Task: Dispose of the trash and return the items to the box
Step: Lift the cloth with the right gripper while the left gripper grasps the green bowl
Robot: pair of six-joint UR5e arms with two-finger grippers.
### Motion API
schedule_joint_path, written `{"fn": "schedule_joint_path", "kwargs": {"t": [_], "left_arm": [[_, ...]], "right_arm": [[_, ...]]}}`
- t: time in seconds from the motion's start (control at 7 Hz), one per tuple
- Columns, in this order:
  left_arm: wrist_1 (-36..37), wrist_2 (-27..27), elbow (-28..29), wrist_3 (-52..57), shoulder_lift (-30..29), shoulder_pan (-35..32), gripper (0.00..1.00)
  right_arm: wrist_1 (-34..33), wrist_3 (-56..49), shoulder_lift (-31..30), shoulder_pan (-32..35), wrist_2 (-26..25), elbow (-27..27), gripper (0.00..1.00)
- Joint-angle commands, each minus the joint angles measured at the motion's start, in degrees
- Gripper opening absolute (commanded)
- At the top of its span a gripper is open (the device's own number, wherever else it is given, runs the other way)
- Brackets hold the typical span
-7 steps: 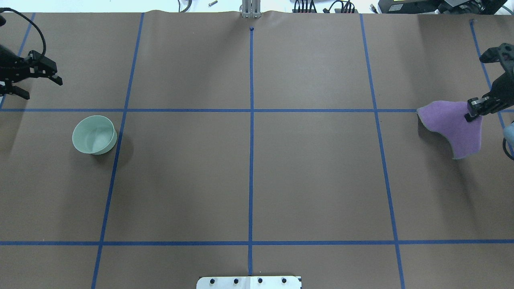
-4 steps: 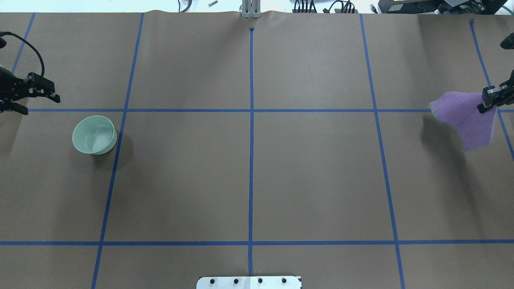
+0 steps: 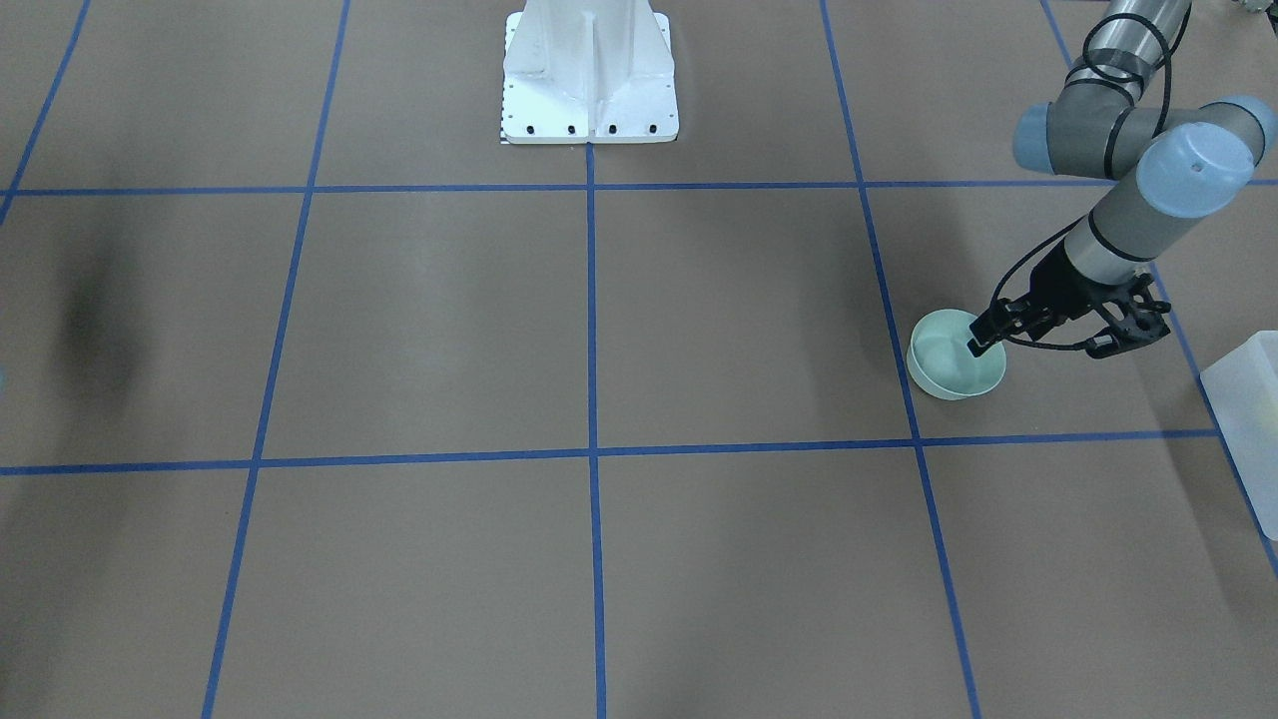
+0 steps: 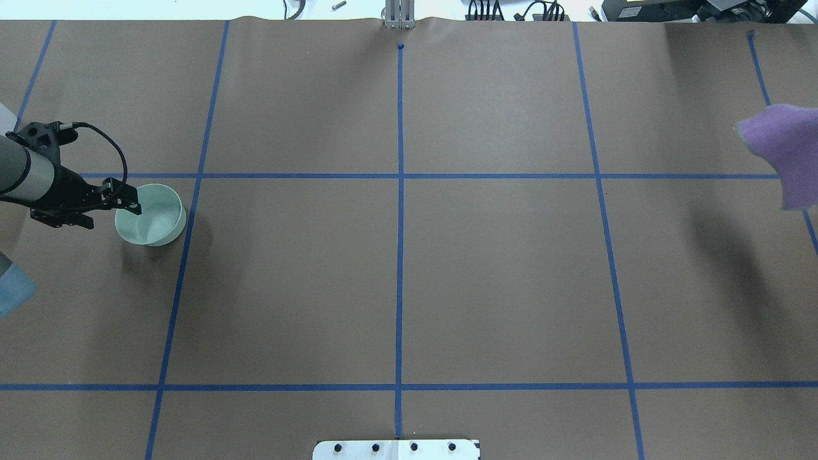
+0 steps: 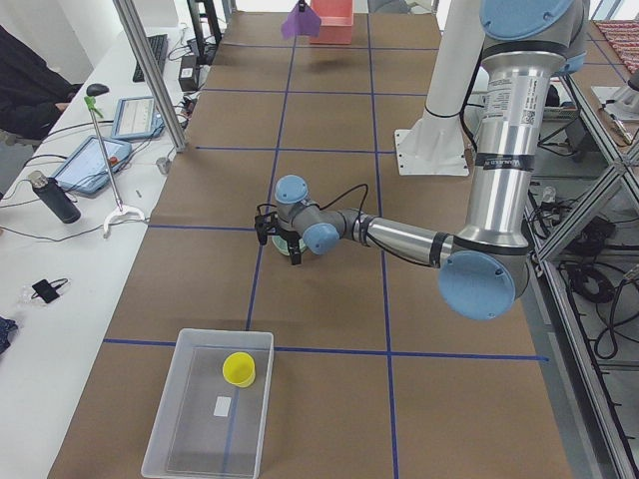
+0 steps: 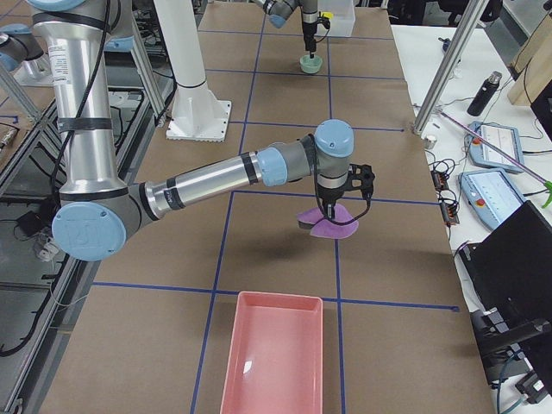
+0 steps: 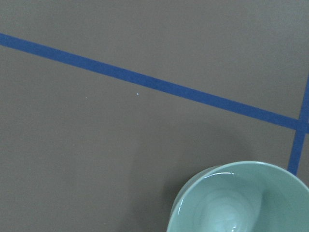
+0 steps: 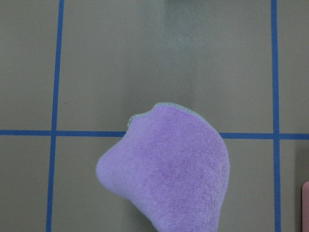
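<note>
Overall, blue-taped brown paper (image 4: 498,287) under bowl (image 4: 156,217)

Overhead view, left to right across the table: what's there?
Left arm's grey forearm → low mint-green plastic bowl → white metal base plate → purple fabric cloth.

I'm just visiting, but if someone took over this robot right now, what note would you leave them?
Left gripper: open, one finger over the rim of the mint-green bowl, which stands on the table.
Right gripper: purple cloth hangs under it; jaws closed on it.
Done: yellow cup lies in the box.
To do: bowl into box; cloth probably goes to the pink tray.
</note>
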Motion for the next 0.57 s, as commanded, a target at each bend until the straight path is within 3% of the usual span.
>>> {"fn": "schedule_joint_path", "kwargs": {"t": [0.0, 0.14, 0.43], "left_arm": [[-2.20, 0.45, 1.04, -4.84, -0.73, 2.04, 0.46], [-2.11, 0.54, 0.86, -5.14, -1.00, 2.48, 0.00], [-1.85, -0.16, 0.51, -5.05, -1.09, 2.39, 0.00]], "right_arm": [[-0.57, -0.79, -0.93, 3.09, 0.25, 0.17, 0.00], [-0.57, -0.97, -1.55, 3.88, 0.16, 0.08, 0.00], [-0.57, -4.91, -3.13, 5.98, -0.02, -0.35, 0.00]]}}
